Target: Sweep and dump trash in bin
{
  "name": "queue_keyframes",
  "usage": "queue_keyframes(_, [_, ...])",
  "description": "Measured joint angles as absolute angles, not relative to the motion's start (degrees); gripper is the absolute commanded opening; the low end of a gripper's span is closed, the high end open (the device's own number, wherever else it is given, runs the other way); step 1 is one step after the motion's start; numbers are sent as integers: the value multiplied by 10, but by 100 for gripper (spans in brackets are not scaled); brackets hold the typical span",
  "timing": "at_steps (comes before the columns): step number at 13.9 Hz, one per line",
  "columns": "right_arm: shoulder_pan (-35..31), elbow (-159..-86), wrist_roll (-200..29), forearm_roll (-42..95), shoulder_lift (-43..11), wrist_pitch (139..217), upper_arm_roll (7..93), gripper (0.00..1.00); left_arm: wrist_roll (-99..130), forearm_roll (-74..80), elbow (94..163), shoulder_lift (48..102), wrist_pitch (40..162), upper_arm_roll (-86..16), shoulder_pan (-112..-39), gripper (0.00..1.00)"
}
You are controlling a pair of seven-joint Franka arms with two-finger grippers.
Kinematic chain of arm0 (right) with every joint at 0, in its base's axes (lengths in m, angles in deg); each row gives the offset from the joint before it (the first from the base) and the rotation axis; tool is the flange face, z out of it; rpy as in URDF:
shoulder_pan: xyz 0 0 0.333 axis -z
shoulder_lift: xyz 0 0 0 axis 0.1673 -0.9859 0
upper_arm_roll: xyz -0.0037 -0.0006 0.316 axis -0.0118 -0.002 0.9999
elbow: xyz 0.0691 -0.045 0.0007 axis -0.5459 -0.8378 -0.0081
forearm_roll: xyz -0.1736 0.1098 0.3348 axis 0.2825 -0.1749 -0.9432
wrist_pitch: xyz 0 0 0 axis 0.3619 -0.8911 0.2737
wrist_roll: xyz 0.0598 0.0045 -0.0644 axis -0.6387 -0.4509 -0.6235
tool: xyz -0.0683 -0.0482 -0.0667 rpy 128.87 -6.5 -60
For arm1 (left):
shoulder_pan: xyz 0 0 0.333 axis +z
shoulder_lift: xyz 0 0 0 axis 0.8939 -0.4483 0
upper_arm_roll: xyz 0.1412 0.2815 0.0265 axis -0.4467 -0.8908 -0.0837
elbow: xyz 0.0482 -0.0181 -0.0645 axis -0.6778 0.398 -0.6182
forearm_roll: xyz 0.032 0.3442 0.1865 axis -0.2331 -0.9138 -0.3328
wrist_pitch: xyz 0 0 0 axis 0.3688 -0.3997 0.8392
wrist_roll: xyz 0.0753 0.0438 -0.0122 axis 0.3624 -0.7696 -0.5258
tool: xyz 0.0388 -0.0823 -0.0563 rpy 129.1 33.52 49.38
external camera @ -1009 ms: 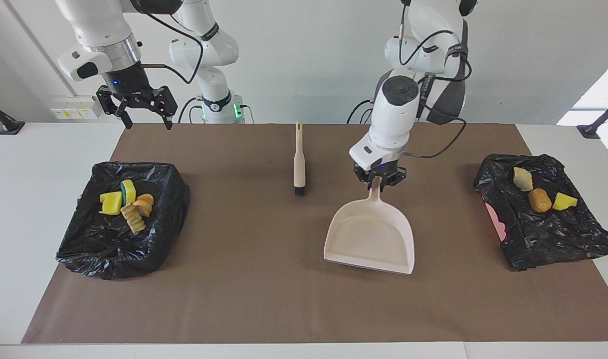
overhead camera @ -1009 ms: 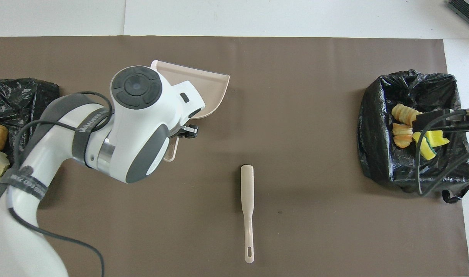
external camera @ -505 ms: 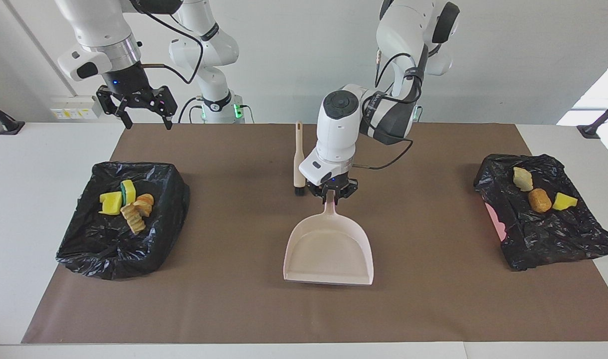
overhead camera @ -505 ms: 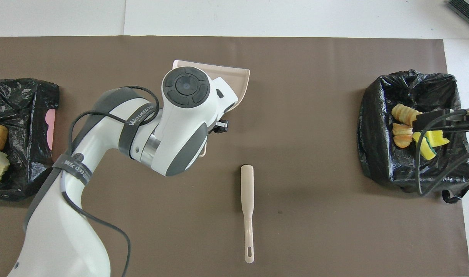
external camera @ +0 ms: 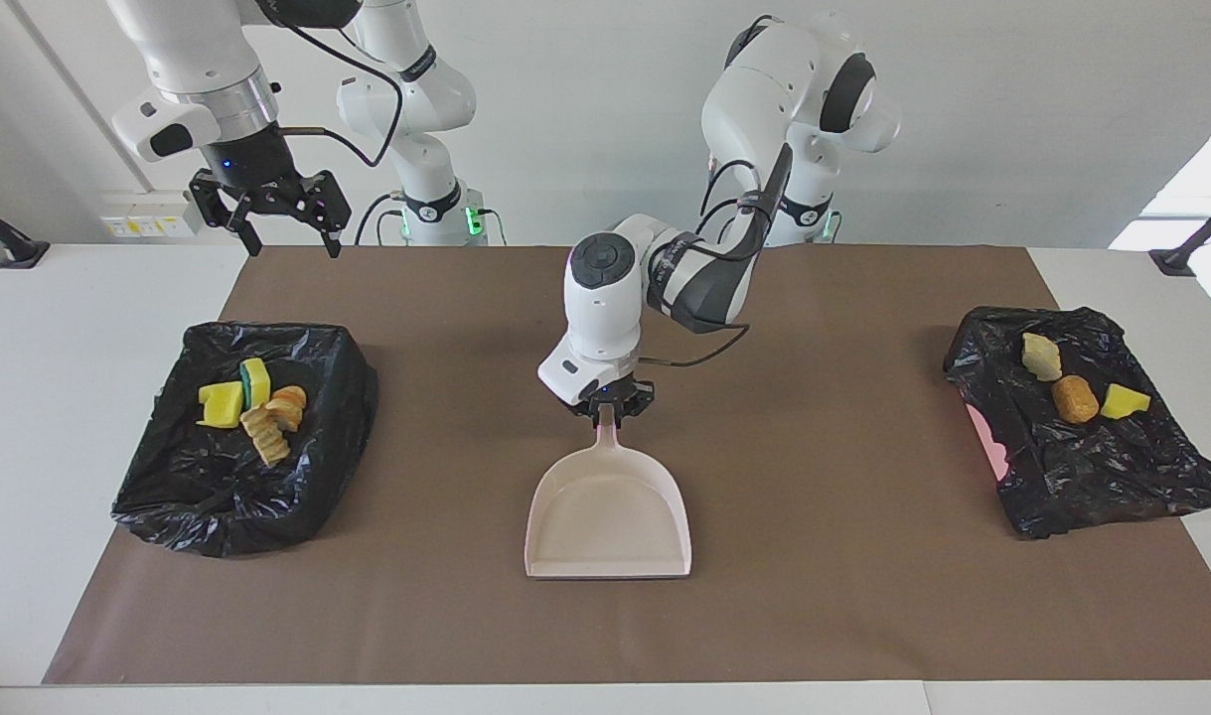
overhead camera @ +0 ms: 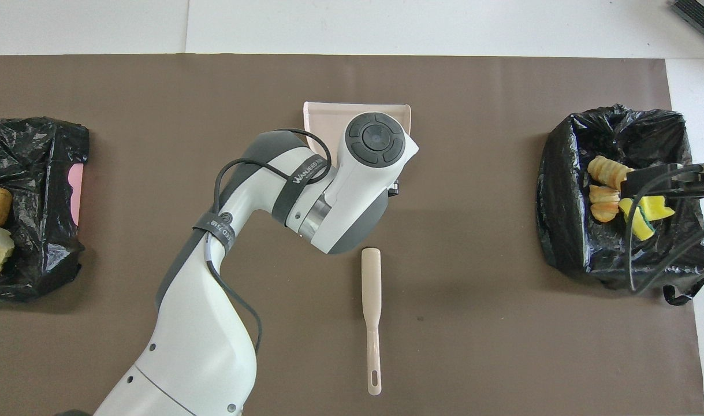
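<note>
Seven trash bits [external camera: 252, 402] [external camera: 1072, 382] sit on two black bags [external camera: 237, 497] at tabletop ends: light, soft, you'd pinch gently. Left pincer [external camera: 605, 409] clamps dustpan [external camera: 610, 511] handle mid-tabletop; right pincer [external camera: 267, 214] spread wide, idle, empty.

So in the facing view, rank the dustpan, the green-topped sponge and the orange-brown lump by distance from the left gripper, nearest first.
1. Dustpan: handle in the left gripper, mid-table.
2. Green-topped sponge: in the black bag at the right arm's end.
3. Orange-brown lump: on the black bag at the left arm's end, somewhat farther.
</note>
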State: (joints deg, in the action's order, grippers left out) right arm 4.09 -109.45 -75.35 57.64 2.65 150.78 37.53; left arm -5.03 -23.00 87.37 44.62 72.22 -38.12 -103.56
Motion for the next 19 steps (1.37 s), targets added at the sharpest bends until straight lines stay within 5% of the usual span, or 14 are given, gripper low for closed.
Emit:
queue_keyframes(2, [41, -1088, -755, 577, 27, 1503, 375, 100, -50, -226, 873, 446, 724, -385, -1034, 8])
queue_keyframes(9, [41, -1083, -756, 576, 28, 1503, 375, 100, -50, -225, 876, 445, 735, -385, -1034, 95])
queue_keyframes(13, [41, -1083, -756, 576, 28, 1503, 375, 100, -16, -225, 917, 506, 733, -390, -1031, 100])
queue_keyframes(19, [41, -1083, -756, 576, 28, 1503, 375, 100, 177, -224, 1148, 804, 667, -401, -909, 100])
